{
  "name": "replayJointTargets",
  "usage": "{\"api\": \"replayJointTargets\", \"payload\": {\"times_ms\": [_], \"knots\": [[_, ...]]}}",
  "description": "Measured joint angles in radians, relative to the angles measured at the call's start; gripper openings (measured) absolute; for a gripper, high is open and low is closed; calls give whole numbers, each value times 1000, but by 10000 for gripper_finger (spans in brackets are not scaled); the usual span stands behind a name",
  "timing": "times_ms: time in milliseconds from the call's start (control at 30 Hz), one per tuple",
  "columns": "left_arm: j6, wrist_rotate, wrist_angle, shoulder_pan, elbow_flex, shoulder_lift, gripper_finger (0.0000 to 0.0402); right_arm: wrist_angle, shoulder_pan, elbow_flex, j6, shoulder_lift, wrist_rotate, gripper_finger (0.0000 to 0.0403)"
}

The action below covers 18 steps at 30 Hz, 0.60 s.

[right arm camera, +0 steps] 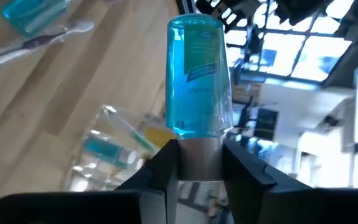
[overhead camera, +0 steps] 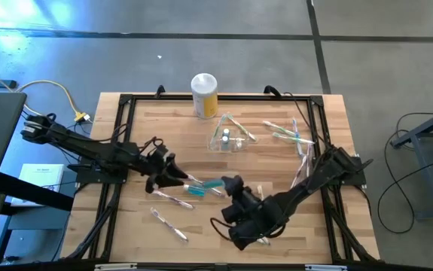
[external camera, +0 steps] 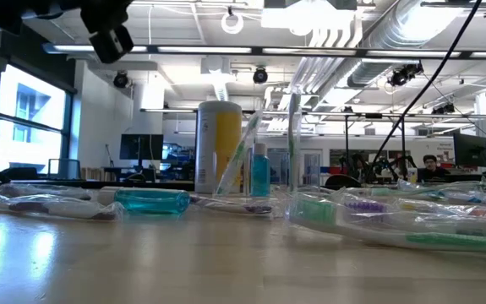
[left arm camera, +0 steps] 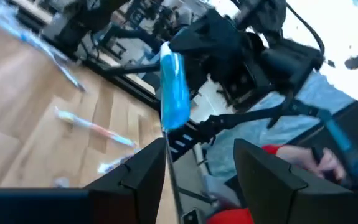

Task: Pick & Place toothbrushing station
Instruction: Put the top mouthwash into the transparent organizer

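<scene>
Right wrist view, right tool (right arm camera: pixel 199 163) clenching blue bottle (right arm camera: pixel 198 78), label unreadable, left tool (left arm camera: pixel 197 165) released.

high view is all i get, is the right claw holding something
Observer: Yes. The right wrist view shows the right claw shut on the grey cap of a blue bottle.
Operator: what's past the bottle
Observer: The clear toothbrushing station, with a toothbrush in it.
Operator: and the left claw, open or closed
Observer: In the left wrist view the left claw is open, its fingers well apart.
</scene>
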Motion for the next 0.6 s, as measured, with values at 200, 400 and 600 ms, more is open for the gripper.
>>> {"api": "replayJointTargets", "payload": {"times_ms": [200, 400, 600], "knots": [[-77, -1, -13, 0, 52, 76, 184, 289, -19, -99, -239, 1, -3, 87], [-78, 11, -38, 0, 121, 177, 184, 344, -45, -102, -255, 1, -77, 87], [-1, 23, -107, 1, 211, 249, 184, 337, -68, -102, -244, 1, -158, 87]]}}
